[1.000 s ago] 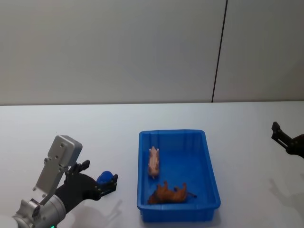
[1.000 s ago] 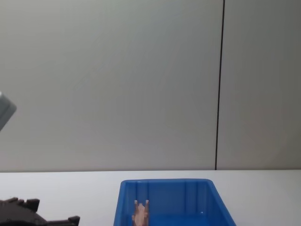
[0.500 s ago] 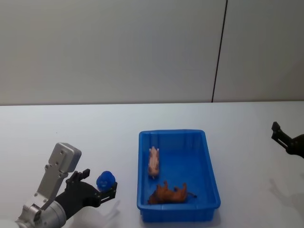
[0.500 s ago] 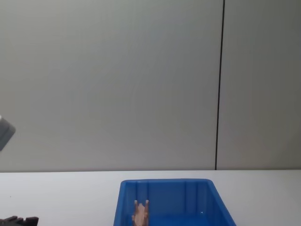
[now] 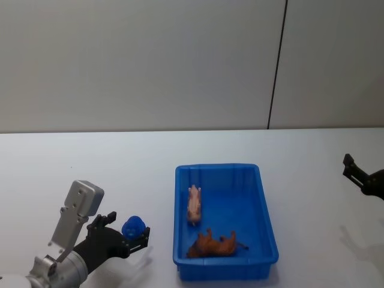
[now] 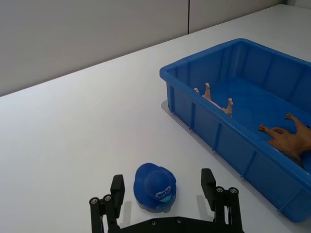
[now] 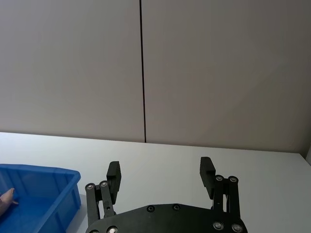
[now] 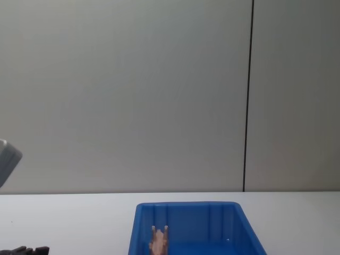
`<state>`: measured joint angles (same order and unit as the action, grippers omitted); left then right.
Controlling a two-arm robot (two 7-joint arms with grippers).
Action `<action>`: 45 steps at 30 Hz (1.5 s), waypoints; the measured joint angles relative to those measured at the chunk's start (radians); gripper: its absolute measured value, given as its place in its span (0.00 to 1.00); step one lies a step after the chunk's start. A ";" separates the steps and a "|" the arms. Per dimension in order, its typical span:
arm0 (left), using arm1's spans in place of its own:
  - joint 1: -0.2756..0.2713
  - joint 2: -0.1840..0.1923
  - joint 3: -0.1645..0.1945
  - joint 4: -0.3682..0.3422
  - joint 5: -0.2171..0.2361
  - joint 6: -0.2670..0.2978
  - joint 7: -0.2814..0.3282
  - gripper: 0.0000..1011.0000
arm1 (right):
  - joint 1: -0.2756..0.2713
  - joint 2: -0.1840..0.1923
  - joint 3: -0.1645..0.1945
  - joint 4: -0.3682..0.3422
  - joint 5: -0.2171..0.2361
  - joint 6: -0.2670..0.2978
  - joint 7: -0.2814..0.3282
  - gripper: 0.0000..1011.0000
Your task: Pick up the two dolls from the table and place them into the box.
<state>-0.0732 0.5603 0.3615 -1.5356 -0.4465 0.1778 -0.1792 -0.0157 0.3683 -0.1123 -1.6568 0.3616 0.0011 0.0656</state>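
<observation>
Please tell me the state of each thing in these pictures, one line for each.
box: open-topped, resting on the table, two toys inside.
pinkish doll: lying in the box.
brown toy: lying in the box.
blue doll: upright on the table, not gripped.
left gripper: open around the blue doll, not touching it.
right gripper: open, empty.

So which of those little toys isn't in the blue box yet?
The dark blue round-headed doll: it sits on the white table, straddled by the open left pincer, while the pinkish doll and the brown toy lie inside the box.
</observation>
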 joint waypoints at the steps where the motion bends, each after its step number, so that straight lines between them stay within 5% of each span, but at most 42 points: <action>1: -0.002 -0.002 0.000 0.004 0.001 -0.001 -0.002 0.99 | 0.000 0.000 0.000 0.000 0.000 0.000 0.000 0.99; 33: -0.077 -0.071 0.016 0.114 0.092 -0.003 -0.052 0.99 | 0.000 0.000 0.000 0.000 0.000 0.000 0.000 0.99; 45: -0.082 -0.078 0.015 0.118 0.089 0.010 -0.048 0.99 | 0.000 0.000 0.000 0.000 0.000 0.000 0.000 0.99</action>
<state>-0.1555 0.4825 0.3765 -1.4174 -0.3571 0.1879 -0.2272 -0.0156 0.3682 -0.1123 -1.6568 0.3616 0.0012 0.0656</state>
